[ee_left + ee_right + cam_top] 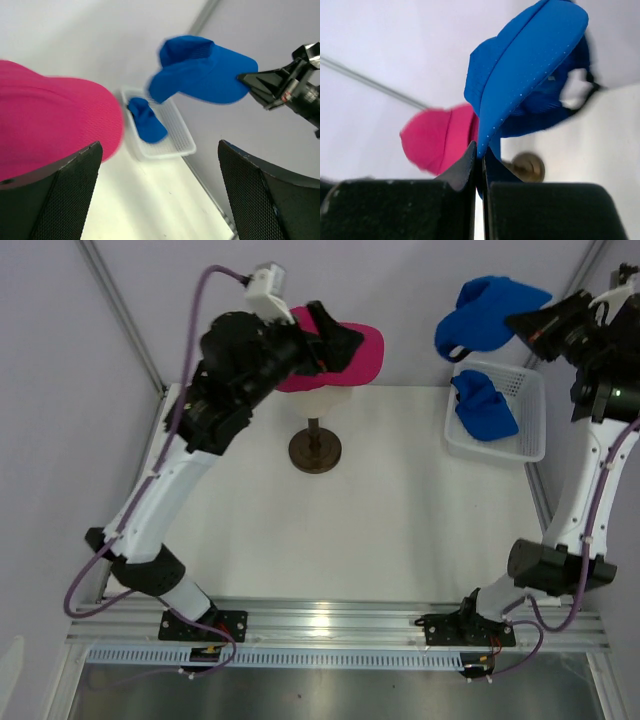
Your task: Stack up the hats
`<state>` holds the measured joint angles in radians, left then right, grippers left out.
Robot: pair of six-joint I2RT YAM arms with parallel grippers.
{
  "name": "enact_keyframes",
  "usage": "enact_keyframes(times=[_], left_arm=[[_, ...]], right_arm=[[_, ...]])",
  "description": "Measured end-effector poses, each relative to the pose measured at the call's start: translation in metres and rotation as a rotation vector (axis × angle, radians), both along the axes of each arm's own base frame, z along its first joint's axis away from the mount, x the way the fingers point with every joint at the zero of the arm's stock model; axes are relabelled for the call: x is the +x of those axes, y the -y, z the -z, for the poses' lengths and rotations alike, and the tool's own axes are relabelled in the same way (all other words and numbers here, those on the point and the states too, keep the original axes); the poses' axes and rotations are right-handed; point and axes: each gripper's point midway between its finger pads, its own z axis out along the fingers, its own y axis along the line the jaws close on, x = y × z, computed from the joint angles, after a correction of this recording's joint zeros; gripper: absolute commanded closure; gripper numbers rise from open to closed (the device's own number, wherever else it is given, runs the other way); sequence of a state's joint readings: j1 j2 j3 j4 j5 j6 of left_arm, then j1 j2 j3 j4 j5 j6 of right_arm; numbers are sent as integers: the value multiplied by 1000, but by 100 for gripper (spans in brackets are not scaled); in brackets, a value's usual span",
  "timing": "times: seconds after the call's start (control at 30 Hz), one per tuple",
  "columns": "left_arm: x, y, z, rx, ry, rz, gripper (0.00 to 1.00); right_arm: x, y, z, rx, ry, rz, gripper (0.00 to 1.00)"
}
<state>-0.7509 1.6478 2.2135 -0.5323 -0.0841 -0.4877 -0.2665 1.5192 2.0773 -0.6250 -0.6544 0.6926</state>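
right wrist: blue cap [530, 65] clamped in right tool [481, 152].

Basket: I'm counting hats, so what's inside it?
One folded blue hat lies inside the basket. The mesh floor under it is covered, so anything beneath it cannot be seen.

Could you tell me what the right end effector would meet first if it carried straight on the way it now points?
Probably the magenta-pink fabric baseball cap, dead ahead of the right end effector, which is shut on the brim of the royal blue fabric cap; depth is unclear.
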Motion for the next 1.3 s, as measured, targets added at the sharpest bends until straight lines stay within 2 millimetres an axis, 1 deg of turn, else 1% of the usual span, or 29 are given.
enact_keyframes(times=[0.07,0.1,0.13,0.2,0.23,0.27,0.33,0.4,0.43,0.47,0.5,0.53,0.57,0.6,0.63,0.7,0.73,0.77,0.8,0.83,0.9,0.97,1.0,1.03,1.1,1.13,1.2,1.27,1.3], left_arm=[[-11,-34,-19,-17,43,-44,1],[-19,-52,-32,-30,72,-72,0],[-30,-69,-44,-47,107,-91,1],[-56,-101,-61,-78,175,-127,0],[-67,-116,-66,-85,197,-146,0],[-78,-128,-68,-93,218,-163,0],[-95,-155,-70,-113,258,-220,0],[-106,-178,-67,-130,286,-281,0],[-108,-186,-62,-129,285,-308,1],[-107,-191,-58,-122,283,-329,0],[-105,-194,-55,-114,279,-348,1],[-103,-195,-52,-106,276,-362,0],[-99,-194,-49,-94,269,-369,1],[-96,-193,-47,-84,264,-371,0],[-92,-190,-43,-74,256,-370,1],[-87,-186,-37,-61,244,-369,0],[-84,-184,-33,-51,235,-368,1],[-81,-181,-29,-41,227,-367,0],[-78,-179,-24,-29,216,-367,1],[-76,-177,-19,-18,207,-367,0],[-72,-175,-10,0,192,-367,1],[-71,-174,-6,9,184,-367,0],[-70,-174,-6,10,184,-367,0],[-70,-174,-6,9,185,-366,1],[-70,-174,-6,8,185,-368,1],[-69,-174,-7,7,186,-369,1],[-69,-174,-7,3,187,-370,1],[-67,-175,-6,2,187,-374,0],[-66,-175,-5,5,184,-377,0]], right_arm=[[26,9,-19,53,41,5,100],[40,8,-35,83,98,-19,100],[51,1,-51,137,151,-73,100],[61,-15,-55,199,157,-174,100],[67,-19,-42,185,113,-175,100],[76,-20,-19,168,38,-134,100],[86,-19,39,102,-126,4,100],[73,-26,102,56,-302,59,100],[63,-31,127,48,-377,61,100],[55,-32,141,43,-428,68,100],[50,-32,145,39,-457,79,100],[50,-32,136,43,-443,75,100],[54,-32,114,54,-386,65,100],[57,-35,81,93,-302,38,100],[57,-41,34,132,-175,-9,100],[49,-37,-15,127,-29,-27,100],[43,-31,-32,102,24,-4,100],[34,-25,-41,73,45,37,100],[27,-18,-40,38,45,98,100],[20,-7,-29,-3,14,171,100],[8,6,6,-71,-101,235,100],[6,7,31,-116,-206,231,100],[10,4,30,-132,-218,210,100],[22,-1,28,-131,-205,178,100],[48,-28,27,-68,-171,43,100],[58,-46,28,-12,-156,-49,100],[69,-71,28,75,-131,-176,100],[74,-83,35,83,-152,-236,100],[76,-80,40,47,-163,-208,100]])
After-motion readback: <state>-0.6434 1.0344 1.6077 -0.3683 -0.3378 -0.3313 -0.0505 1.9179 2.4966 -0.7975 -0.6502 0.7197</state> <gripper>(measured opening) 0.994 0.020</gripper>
